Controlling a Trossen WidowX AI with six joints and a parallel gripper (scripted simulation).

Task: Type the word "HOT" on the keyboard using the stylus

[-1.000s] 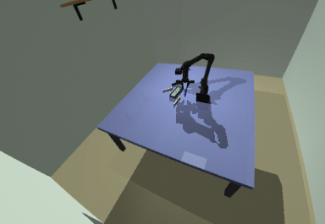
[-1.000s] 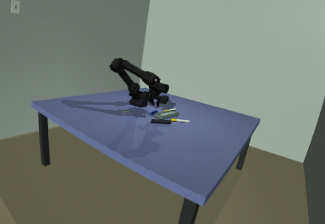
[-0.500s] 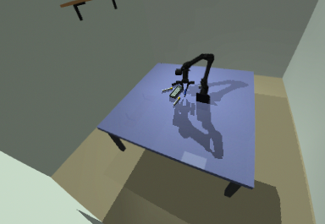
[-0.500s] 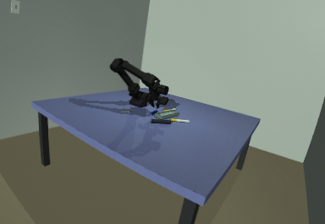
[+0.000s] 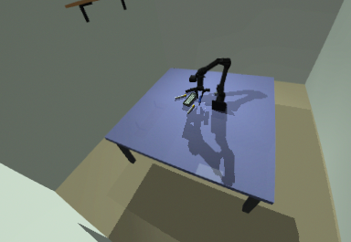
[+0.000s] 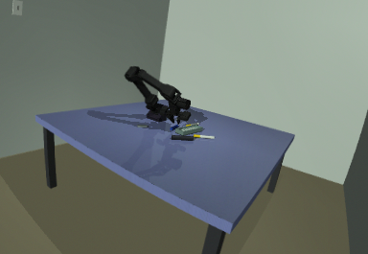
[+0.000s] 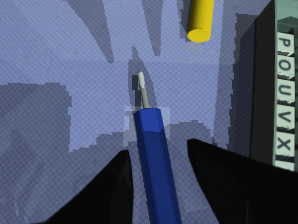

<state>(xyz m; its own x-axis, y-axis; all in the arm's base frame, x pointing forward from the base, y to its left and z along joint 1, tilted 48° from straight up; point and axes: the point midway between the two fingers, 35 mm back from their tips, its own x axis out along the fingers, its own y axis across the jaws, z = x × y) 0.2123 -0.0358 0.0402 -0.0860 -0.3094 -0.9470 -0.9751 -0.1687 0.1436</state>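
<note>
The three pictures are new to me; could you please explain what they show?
The black machine is one jointed robot arm, standing on a blue table. The top picture looks down from high up, the exterior one looks across from the side, and the wrist one looks past the two dark fingers of its tool.

On the table lie a small keyboard, a blue stylus, a yellow and white pen-like item and a darker-handled one.

Nothing is held: the tool is partly open, with the stylus between its fingers but not gripped.
</note>
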